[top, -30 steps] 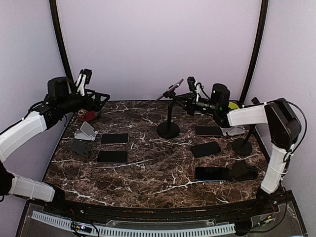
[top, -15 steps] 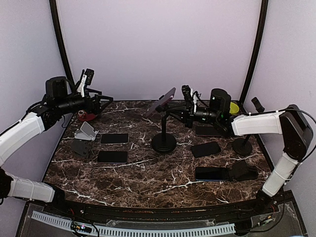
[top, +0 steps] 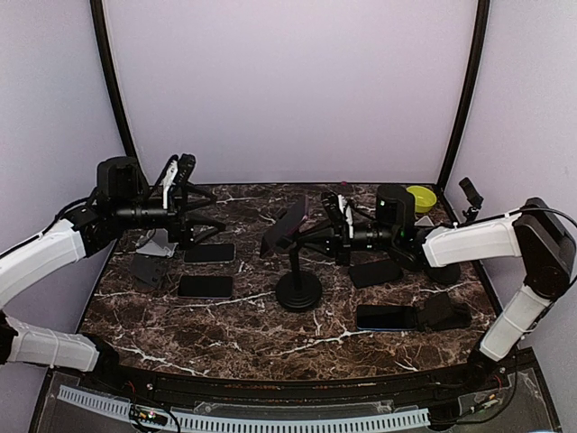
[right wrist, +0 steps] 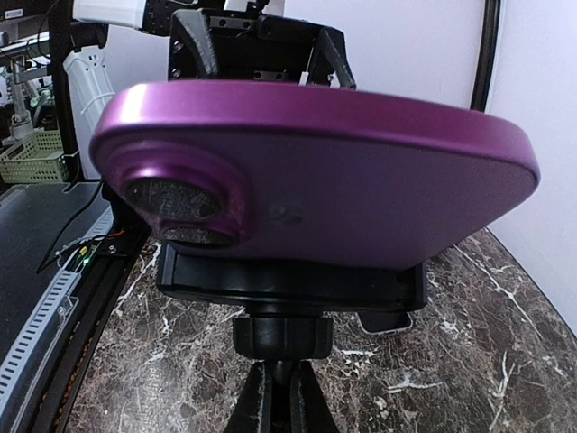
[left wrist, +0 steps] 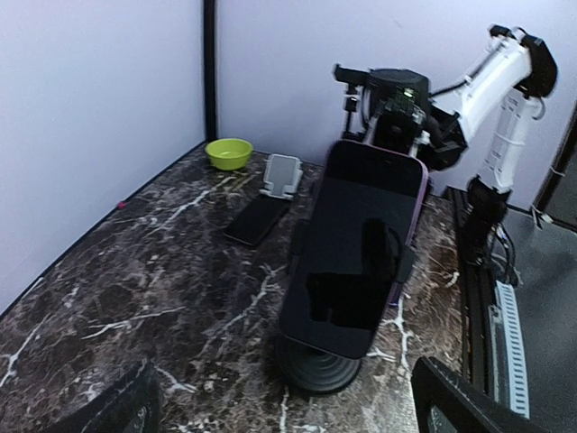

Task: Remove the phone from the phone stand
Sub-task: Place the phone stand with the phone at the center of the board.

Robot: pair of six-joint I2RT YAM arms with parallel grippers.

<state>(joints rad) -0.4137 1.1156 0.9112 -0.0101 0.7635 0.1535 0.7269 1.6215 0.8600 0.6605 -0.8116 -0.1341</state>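
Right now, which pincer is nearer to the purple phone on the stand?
Right. The right pincer is shut on the phone stand just behind the phone; the left pincer hangs open on the screen side, clear of it.

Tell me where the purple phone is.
In the top view, the phone is clamped on the stand at mid-table, between the open left gripper and the right gripper, which holds the stand.
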